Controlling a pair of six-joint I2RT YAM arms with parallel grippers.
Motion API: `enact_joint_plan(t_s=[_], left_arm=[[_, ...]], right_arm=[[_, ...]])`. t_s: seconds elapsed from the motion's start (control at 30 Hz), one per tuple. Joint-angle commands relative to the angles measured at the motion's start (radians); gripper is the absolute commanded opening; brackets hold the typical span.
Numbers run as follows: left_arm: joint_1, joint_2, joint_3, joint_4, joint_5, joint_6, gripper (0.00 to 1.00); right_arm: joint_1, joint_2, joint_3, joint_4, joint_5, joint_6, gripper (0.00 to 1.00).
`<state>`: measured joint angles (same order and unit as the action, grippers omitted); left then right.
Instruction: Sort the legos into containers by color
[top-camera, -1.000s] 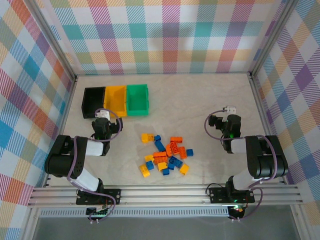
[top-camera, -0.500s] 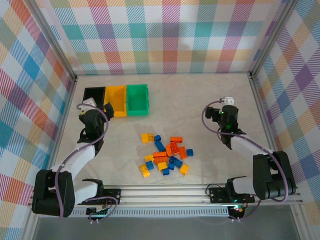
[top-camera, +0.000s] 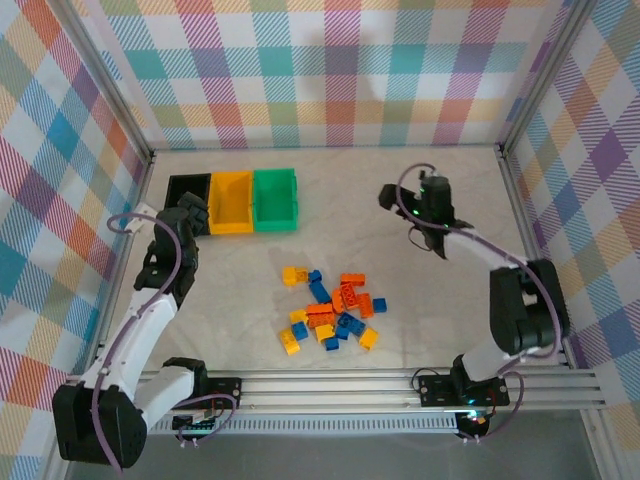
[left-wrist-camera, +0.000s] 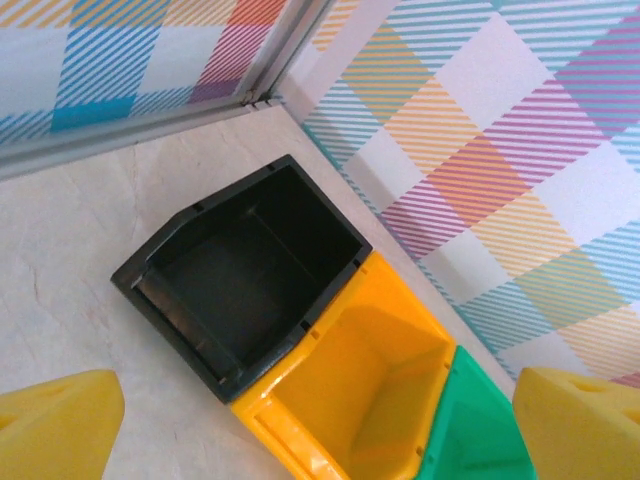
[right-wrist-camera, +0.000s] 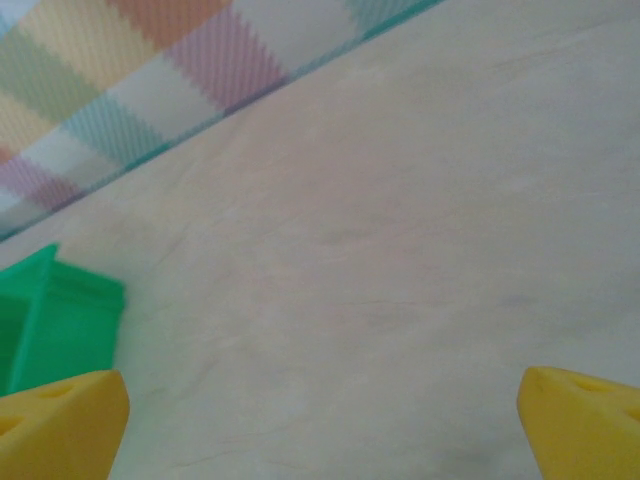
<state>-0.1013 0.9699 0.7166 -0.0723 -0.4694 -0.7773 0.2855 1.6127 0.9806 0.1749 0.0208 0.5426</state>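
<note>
The legos (top-camera: 330, 308) lie in a loose pile of yellow, blue and orange bricks at the table's middle front. The containers stand joined in a row at the back left: black (top-camera: 187, 203), yellow-orange (top-camera: 231, 200), green (top-camera: 275, 198). My left gripper (top-camera: 193, 212) hovers open just in front of the black bin. In the left wrist view the black bin (left-wrist-camera: 250, 270), the yellow-orange bin (left-wrist-camera: 370, 390) and the green one (left-wrist-camera: 470, 445) are all empty between my left gripper's (left-wrist-camera: 318, 428) yellow fingertips (left-wrist-camera: 55, 425). My right gripper (top-camera: 390, 197) is open over bare table right of the green bin (right-wrist-camera: 50, 320), holding nothing.
Metal frame posts and checked cloth walls (top-camera: 320, 70) close in the table on three sides. An aluminium rail (top-camera: 330, 385) runs along the near edge. Bare tabletop (right-wrist-camera: 380, 250) lies under the right gripper (right-wrist-camera: 322, 425).
Both arms have unfolded from near their bases. The left gripper swung up and left to the black bin. The right gripper moved back and left toward the table's middle rear.
</note>
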Motion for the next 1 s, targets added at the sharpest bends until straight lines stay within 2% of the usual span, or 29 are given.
enact_joint_plan(t_s=[0.0,0.1,0.23,0.33,0.53,0.73,0.9,0.97], left_arm=[[0.009,-0.048,0.005,-0.076,0.057,-0.085,1.00],[0.008,-0.052,0.018,-0.103,0.149,-0.047,1.00],[0.007,-0.054,0.011,-0.141,0.273,-0.011,1.00],[0.007,-0.052,-0.011,-0.132,0.352,-0.003,1.00],[0.002,-0.080,-0.030,-0.135,0.419,-0.001,1.00],[-0.007,-0.100,-0.065,-0.140,0.441,0.004,1.00],[-0.030,-0.096,-0.076,-0.140,0.451,0.000,1.00],[-0.047,-0.097,-0.071,-0.149,0.449,0.008,1.00]], right_arm=[[0.098,0.113,0.146,-0.166,-0.104,0.011,0.98],[0.177,0.243,0.277,-0.184,-0.143,-0.018,0.97],[0.273,0.405,0.477,-0.257,-0.120,-0.056,0.96],[0.308,0.498,0.588,-0.252,-0.124,-0.043,0.96],[0.339,0.663,0.833,-0.328,-0.116,-0.023,0.93],[0.353,0.805,1.058,-0.538,-0.046,-0.024,0.79],[0.354,0.839,1.109,-0.612,-0.001,-0.027,0.64],[0.358,0.829,1.098,-0.612,0.012,-0.034,0.54]])
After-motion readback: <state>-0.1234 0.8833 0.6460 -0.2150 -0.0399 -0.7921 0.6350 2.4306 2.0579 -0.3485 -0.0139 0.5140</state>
